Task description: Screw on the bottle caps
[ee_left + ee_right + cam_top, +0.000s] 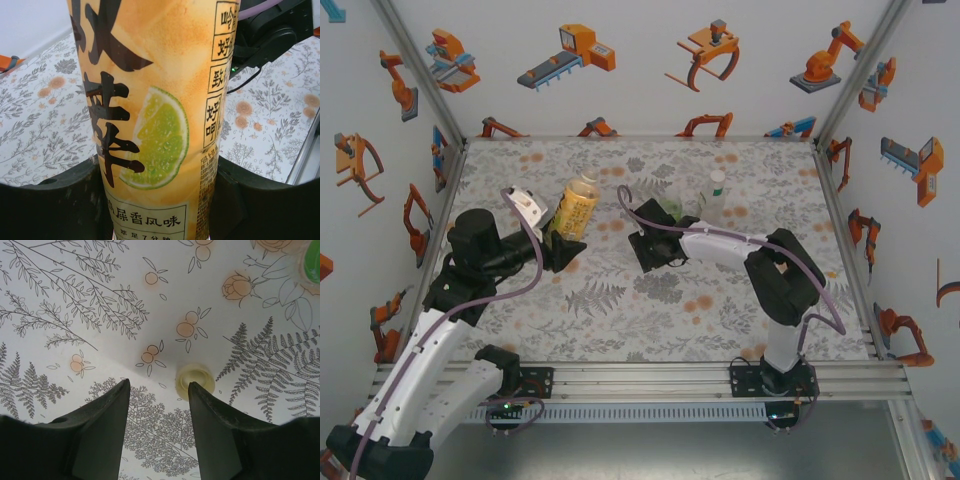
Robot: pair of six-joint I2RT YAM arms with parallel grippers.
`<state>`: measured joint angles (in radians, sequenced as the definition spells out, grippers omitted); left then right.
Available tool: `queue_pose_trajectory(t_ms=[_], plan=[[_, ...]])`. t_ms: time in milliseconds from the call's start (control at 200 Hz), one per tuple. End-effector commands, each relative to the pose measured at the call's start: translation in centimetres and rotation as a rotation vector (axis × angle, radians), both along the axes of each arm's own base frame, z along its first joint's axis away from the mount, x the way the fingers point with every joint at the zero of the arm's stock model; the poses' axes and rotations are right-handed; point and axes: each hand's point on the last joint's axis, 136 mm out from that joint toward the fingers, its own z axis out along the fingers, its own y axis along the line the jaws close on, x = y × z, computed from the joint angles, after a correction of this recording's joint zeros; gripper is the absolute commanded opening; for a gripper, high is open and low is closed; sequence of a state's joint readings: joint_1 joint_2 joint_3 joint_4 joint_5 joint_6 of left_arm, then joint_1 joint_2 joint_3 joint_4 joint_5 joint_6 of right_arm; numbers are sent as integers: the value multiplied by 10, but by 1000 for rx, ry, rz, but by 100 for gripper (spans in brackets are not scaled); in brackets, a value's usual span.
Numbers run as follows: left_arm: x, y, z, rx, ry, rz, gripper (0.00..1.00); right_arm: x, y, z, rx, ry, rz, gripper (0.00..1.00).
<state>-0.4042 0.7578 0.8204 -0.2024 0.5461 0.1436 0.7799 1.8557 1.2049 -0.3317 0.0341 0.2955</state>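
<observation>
**A:** Entry one: amber bottle (574,208). Where is it, and what holds it?

**B:** It is off to the left of the table (620,325), leaning, its lower body clenched in the left jaws. In the left wrist view the label sits tight between both fingers. Whether its neck is bare is too small to tell.

**A:** Hazards?

**B:** The label is slick and the bottle round, so it may spin in the grip once a cap is twisted on. The lean invites cross-threading, and a spill if the neck is bare.

**A:** Entry two: cap (196,381).

**B:** Pale yellow, lying flat on the table. The right jaws stand parted and hold nothing, low over the cloth. The cap sits just ahead of the right-hand finger's tip, not between the two.

**A:** Hazards?

**B:**
- Closing from here likely nudges the cap aside or catches only its rim, and it flips or skids off.
- It is shallow, so a pinch has to go almost to the cloth, and the fingertips may scrape the table.
- A crooked pinch means a crooked start on the thread.

**A:** Entry three: bystanders.

**B:** Green bottle (672,208) and slim bottle (716,195) stand upright side by side, just beyond the right arm. They are light and narrow. A careless lift or swing toward the amber bottle could tip either one.
</observation>
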Motion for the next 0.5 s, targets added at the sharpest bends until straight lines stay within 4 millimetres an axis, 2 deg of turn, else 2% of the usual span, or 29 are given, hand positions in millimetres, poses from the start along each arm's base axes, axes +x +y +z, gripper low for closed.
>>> queue_pose_trajectory(t_ms=[0,185,496], plan=[[1,0,1,-8,-7,-5,0,-2,3,-2,6,23,9,49],[1,-1,1,-10,-5,-5,0,-17,0,-4,3,76,21,47],[2,-2,0,-17,4,-9,0,-60,11,1,-29,152,97,46]])
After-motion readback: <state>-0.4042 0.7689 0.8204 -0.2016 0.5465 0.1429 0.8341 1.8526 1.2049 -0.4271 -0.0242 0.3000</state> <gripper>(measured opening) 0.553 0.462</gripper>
